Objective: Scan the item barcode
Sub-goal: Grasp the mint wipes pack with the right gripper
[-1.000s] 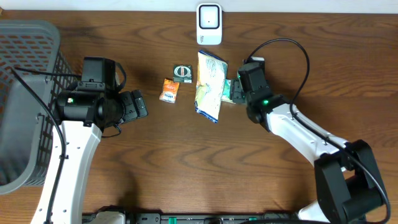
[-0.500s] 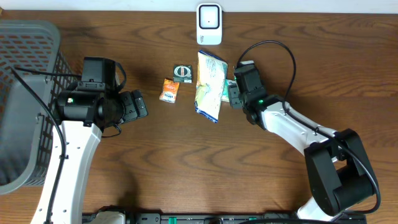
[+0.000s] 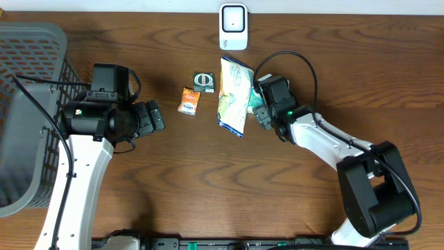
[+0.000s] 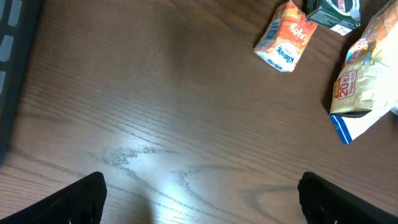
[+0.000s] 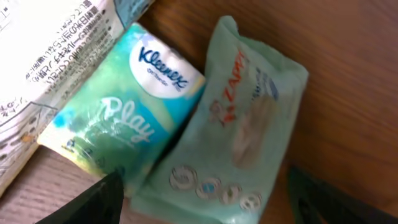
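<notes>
My right gripper [image 3: 259,104] [image 5: 205,208] is open and low over two small packs lying beside the big snack bag [image 3: 233,95] [image 5: 43,43]. Its fingers [image 5: 93,202] straddle the lower end of a pale green wipes pack [image 5: 245,134]. A turquoise Kleenex pack [image 5: 121,121] lies touching that pack on the left. The white scanner [image 3: 234,28] stands at the table's far edge. My left gripper [image 3: 154,117] [image 4: 205,205] hangs open over bare wood, holding nothing. Any barcode is out of view.
An orange packet [image 3: 188,101] [image 4: 283,40] and a dark round-labelled box [image 3: 204,81] [image 4: 333,12] lie left of the snack bag [image 4: 367,74]. A grey mesh basket [image 3: 48,48] fills the left edge of the table.
My right arm has come down until its gripper is over the green packs beside the snack bag, and its jaws have widened. The left arm has not moved.
</notes>
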